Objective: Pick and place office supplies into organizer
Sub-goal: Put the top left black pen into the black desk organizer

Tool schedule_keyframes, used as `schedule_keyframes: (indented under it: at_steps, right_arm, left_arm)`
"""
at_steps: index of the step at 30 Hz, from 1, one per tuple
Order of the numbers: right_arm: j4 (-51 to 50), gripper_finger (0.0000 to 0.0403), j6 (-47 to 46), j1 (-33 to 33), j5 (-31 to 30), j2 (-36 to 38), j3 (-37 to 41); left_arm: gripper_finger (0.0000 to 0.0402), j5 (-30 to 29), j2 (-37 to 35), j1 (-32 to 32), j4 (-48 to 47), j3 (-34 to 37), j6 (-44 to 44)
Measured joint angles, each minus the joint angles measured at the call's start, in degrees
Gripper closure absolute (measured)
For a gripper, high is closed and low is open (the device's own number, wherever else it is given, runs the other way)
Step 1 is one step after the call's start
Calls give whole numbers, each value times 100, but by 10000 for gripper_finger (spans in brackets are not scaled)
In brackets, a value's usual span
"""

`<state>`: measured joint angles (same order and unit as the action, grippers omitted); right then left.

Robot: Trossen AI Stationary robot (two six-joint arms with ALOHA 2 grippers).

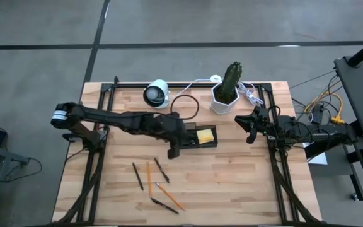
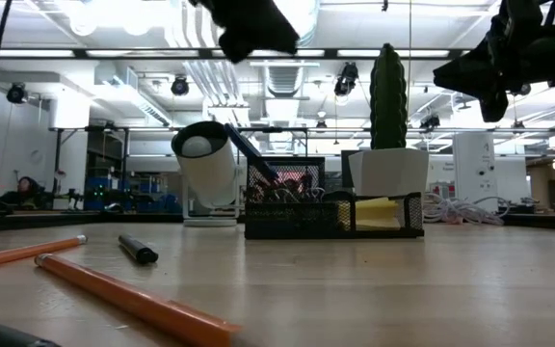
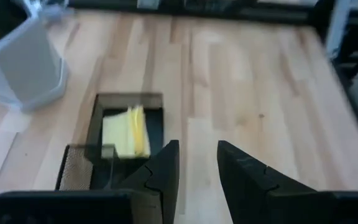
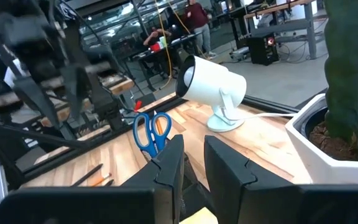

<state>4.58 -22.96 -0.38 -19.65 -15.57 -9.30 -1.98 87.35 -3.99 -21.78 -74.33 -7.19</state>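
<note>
The black mesh organizer (image 1: 201,136) stands mid-table with a yellow sticky-note pad (image 3: 127,130) lying in one compartment. Blue-handled scissors (image 4: 151,130) stand in it, handles up. Several orange pencils and black pens (image 1: 156,183) lie loose on the wood nearer the front edge, one orange pencil (image 2: 133,301) close to the low camera. My left gripper (image 3: 197,168) hovers above the organizer's near-left side, tipped downward, open by a narrow gap and holding nothing. My right gripper (image 4: 194,165) waits at the table's right edge (image 1: 246,123), fingers nearly together, nothing between them.
A white hexagonal pot with a cactus (image 1: 227,93) stands just behind the organizer, on its right. A white lamp-like device (image 1: 157,93) and white cables (image 1: 252,96) lie along the far edge; a black cable loop hangs from my left arm. Bare wood lies near right (image 1: 244,183).
</note>
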Motion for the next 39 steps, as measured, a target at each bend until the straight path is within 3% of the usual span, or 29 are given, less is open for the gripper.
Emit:
schedule_keyframes:
  at_steps: [5, 9, 22, 34, 39]
  right_arm:
    - [-2, 349, 2, 0, 2, -2, 0]
    - [-4, 349, 0, 0, 5, 2, 0]
    - [-7, 349, 1, 0, 4, -2, 0]
    - [-5, 349, -9, 0, 4, -4, 0]
    - [-1, 349, -7, 0, 3, -47, 0]
  left_arm:
    - [307, 79, -397, -70, 25, -100, -142]
    - [307, 473, -758, -188, -192, -86, -217]
    - [308, 625, -1452, -522, -2682, -54, -2700]
    - [308, 898, -1363, -1141, -4132, 3, -2846]
    - [308, 1013, -1320, -1310, -4175, 240, -2718]
